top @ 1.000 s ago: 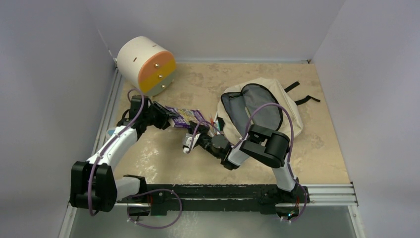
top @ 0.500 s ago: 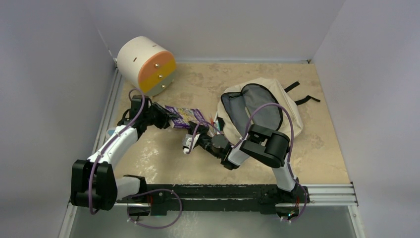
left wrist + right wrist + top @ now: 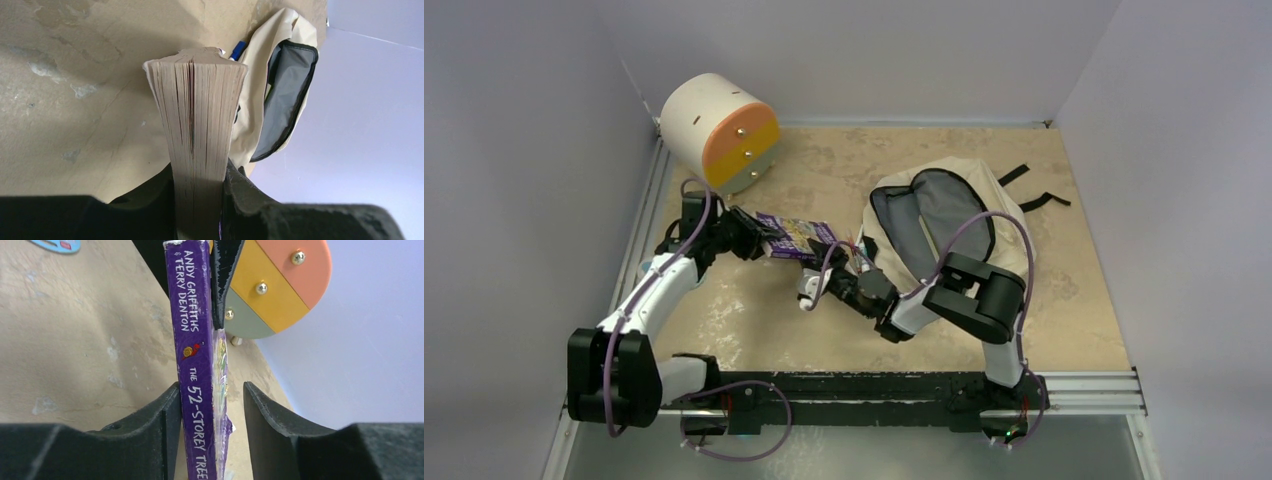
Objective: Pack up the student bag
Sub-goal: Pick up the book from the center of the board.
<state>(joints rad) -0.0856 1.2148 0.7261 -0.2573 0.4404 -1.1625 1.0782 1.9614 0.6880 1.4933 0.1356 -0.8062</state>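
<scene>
A purple paperback book [image 3: 796, 237] is held above the table between both arms. My left gripper [image 3: 759, 240] is shut on it; in the left wrist view the page edges [image 3: 200, 115] stand clamped between my fingers [image 3: 199, 200]. My right gripper [image 3: 824, 268] is open around the book's spine [image 3: 192, 340]: one finger touches it, the other stands apart [image 3: 212, 410]. The student bag [image 3: 1009, 235], cream with black straps, lies open at the right and shows its dark lining [image 3: 934, 215]. It also shows in the left wrist view [image 3: 290, 85].
A cream cylindrical drawer unit with an orange front [image 3: 719, 130] stands at the back left, also in the right wrist view [image 3: 270, 285]. A blue pen [image 3: 238, 50] lies by the bag's mouth. Walls close in the table on three sides.
My right arm's elbow has shifted right and its gripper has moved slightly along the book. The left arm and book have barely moved.
</scene>
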